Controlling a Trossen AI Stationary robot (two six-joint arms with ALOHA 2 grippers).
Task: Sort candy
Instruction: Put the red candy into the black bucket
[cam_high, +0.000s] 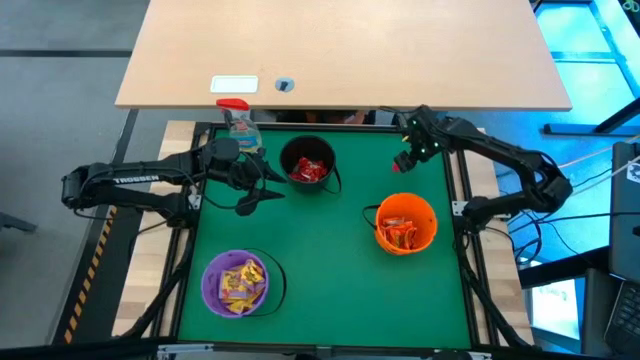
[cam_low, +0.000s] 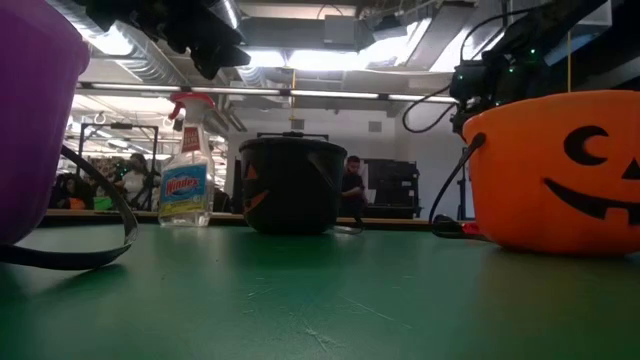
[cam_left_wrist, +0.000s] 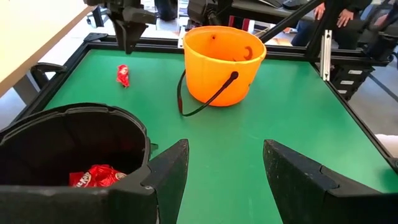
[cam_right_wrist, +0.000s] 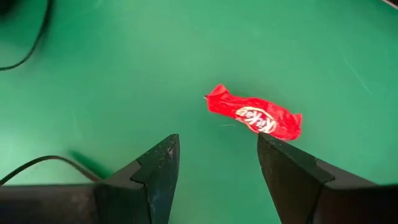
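Right wrist view: one loose candy, a small flat shiny red wrapped packet (cam_right_wrist: 254, 117) with a white oval logo, flat on the green table mat (cam_right_wrist: 124, 74). Crimped ends, wrapper slightly wrinkled. Long axis in that view slightly tilted off horizontal; not usable as a table direction.

High view: same red packet (cam_high: 400, 166) at roughly 1 o'clock on the mat, about 12 o'clock of the orange plastic pumpkin bucket (cam_high: 405, 222), apart from it. Too small there to read its long axis. Right gripper (cam_high: 410, 150) directly over it, jaws spread, nothing between the fingers (cam_right_wrist: 155, 165), no contact with the packet.

Left wrist view: packet (cam_left_wrist: 123, 76) near the far edge of the mat, well apart from the orange bucket (cam_left_wrist: 221, 62); right gripper (cam_left_wrist: 129, 28) just above.

Rest of the candy already in buckets: red packets (cam_high: 309, 171) in the black plastic bucket (cam_high: 307, 149) at about 11 o'clock, orange-red packets (cam_high: 403, 236) in the orange bucket at 3 o'clock, yellow packets (cam_high: 240, 283) in the purple plastic bucket (cam_high: 213, 290) at 7 o'clock.

Left gripper (cam_high: 265, 188) at 9 o'clock of the black bucket, just beside its rim, jaws apart, empty.

Clear spray bottle with red top (cam_high: 240, 122) at 11 o'clock, at the mat's far edge.
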